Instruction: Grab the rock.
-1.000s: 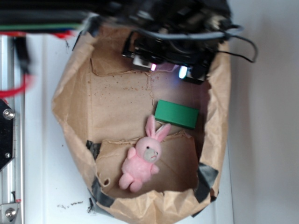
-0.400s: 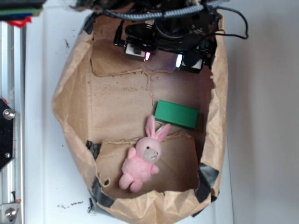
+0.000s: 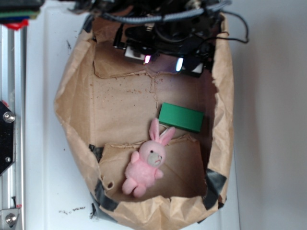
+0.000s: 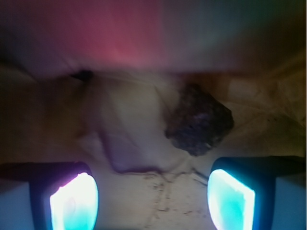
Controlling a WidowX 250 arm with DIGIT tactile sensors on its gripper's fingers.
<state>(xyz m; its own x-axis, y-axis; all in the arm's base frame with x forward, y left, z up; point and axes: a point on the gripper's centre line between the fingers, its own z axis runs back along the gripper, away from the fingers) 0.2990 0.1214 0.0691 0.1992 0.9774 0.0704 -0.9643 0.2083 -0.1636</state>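
Wrist cam has the gripper (image 4: pixel 152 201) spread wide with nothing between the glowing fingertips (image 4: pixel 74 201), and the rock (image 4: pixel 199 120) sits just ahead of them, off toward the teal-lit finger, on crumpled brown paper. From the exterior view the arm covers the rock. The green block (image 3: pixel 181 117) and pink plush bunny (image 3: pixel 146 164) lie well behind the gripper in the paper-lined box (image 3: pixel 72 115), so nothing seems to block it, though the wrist view is dim.

No readable text or labels.
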